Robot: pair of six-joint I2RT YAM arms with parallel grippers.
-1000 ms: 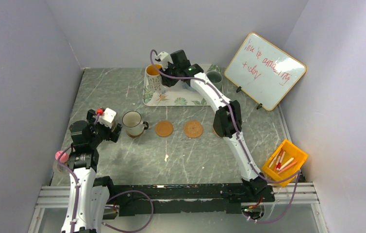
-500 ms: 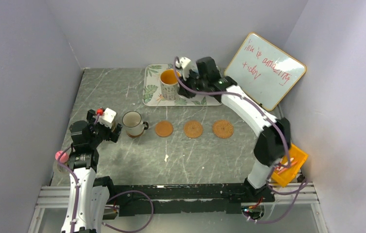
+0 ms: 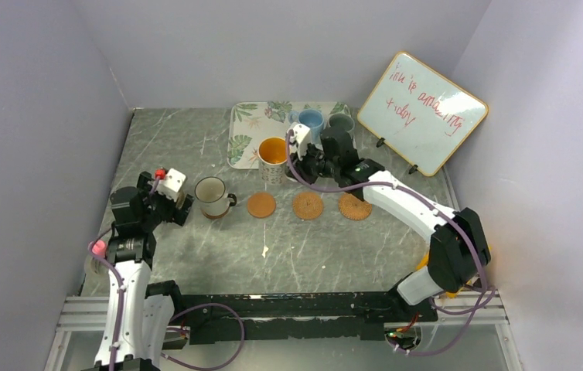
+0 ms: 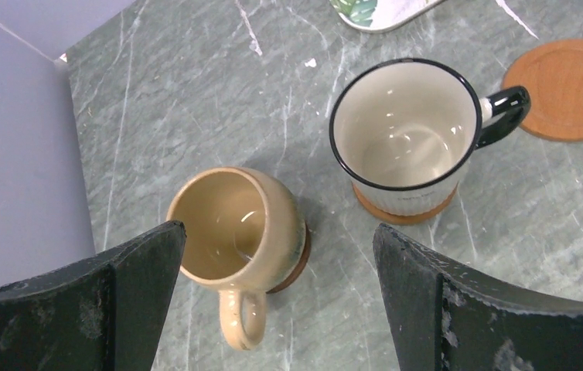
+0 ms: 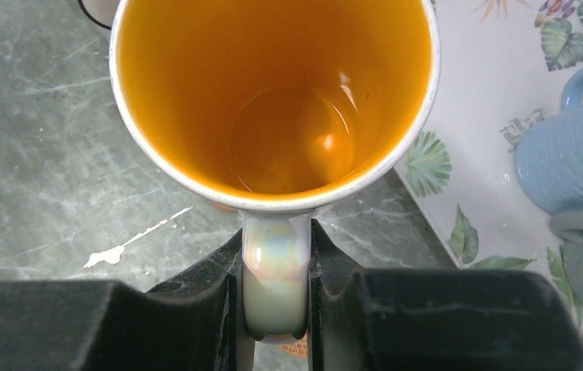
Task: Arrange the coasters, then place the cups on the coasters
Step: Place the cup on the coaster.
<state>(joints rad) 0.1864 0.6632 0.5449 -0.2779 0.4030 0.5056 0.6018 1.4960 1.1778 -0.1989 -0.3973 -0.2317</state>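
two of five done: tan rounded mug (image 4: 230, 224) sits on a dark round coaster (image 4: 298, 264), white ribbed mug with dark rim (image 4: 404, 139) on a brown round coaster (image 4: 400, 217), side by side at table left. three left bare in a row: smooth brown disc coaster (image 3: 261, 205), woven rattan coaster (image 3: 308, 205), second woven coaster (image 3: 356, 208) partly under the arm. light blue mug (image 3: 310, 120) and grey-green mug (image 3: 341, 124) wait on the leaf-print tray (image 3: 246, 124). right gripper (image 5: 274, 270) clamped on the handle of the patterned white mug with orange inside (image 5: 273, 100). arm reaches forward-left, mug over the tray's near edge, just behind the smooth coaster; can't tell if lifted. left gripper (image 4: 279, 247) jaws wide, holding nothing, hovering over the tan mug.
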